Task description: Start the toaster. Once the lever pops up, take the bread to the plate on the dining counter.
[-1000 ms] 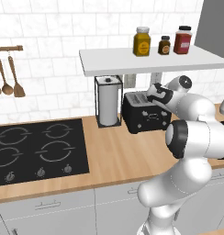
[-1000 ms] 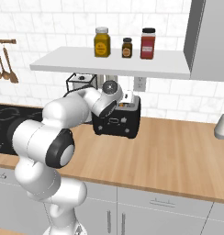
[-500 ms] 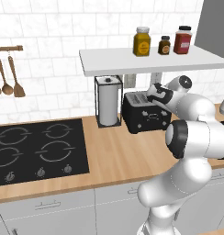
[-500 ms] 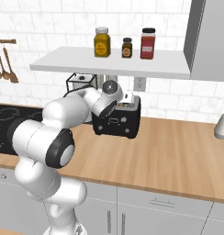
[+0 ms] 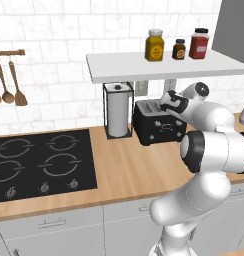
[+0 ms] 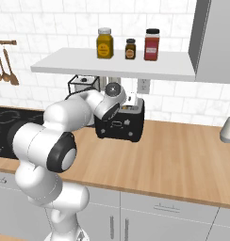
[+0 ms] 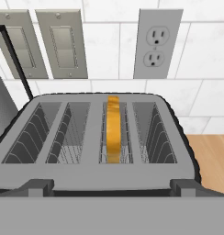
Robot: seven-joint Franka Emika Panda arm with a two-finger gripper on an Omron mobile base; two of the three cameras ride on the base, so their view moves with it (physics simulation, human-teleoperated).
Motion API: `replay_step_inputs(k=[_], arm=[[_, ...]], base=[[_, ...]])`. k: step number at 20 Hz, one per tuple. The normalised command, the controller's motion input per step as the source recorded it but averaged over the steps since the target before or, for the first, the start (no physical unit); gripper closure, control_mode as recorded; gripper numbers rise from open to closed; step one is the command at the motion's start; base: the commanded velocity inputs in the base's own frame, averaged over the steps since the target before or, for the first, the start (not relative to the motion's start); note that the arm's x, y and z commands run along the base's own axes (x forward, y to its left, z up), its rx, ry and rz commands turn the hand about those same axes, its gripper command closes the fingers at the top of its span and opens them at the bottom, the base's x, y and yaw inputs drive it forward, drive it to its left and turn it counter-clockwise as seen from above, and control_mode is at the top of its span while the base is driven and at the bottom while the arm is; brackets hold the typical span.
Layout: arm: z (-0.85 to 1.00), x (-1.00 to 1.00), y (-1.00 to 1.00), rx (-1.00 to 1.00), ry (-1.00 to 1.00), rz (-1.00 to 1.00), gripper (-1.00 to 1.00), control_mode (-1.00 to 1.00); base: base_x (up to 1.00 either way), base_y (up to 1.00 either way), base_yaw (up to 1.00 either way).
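The wooden bench (image 5: pixel 124 175) runs along the tiled wall, with the black stovetop (image 5: pixel 41 162) set into it on one side and a white shelf (image 6: pixel 112 66) of three jars above; the dining counter and plate, where the bread must end up, are somewhere else in the kitchen. The white arm (image 6: pixel 69 117) reaches forward from the base so that its hand sits just over the front of the toaster (image 5: pixel 159 122), which stands on the bench against the wall, just beside the paper-towel roll (image 5: pixel 118 112). The tool (image 7: pixel 112 186) hangs above the near edge of the toaster with its two dark tips spread wide apart and nothing between them. Looking down from the hand, the bread (image 7: pixel 113 128) stands upright in one of the slots, showing its top edge and sticking up above the slot's rim, with a wall socket (image 7: pixel 157 43) behind it. As a judgement, the task is near its beginning: the slice is loaded and the hand is lined up over the toaster, but I cannot tell from these views whether the lever is pressed, and lifting the bread and carrying it off to the plate all remain
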Motion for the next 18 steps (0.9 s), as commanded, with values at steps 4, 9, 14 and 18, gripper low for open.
replay_step_inputs(k=[4, 9, 14, 18], arm=[[0.0, 0.0, 0.0, 0.0, 0.0, 0.0, -1.0, -1.0], [0.0, 0.0, 0.0, 0.0, 0.0, 0.0, -1.0, -1.0], [0.0, 0.0, 0.0, 0.0, 0.0, 0.0, -1.0, -1.0], [0.0, 0.0, 0.0, 0.0, 0.0, 0.0, -1.0, -1.0]], base=[[0.0, 0.0, 0.0], [0.0, 0.0, 0.0], [0.0, 0.0, 0.0], [0.0, 0.0, 0.0]])
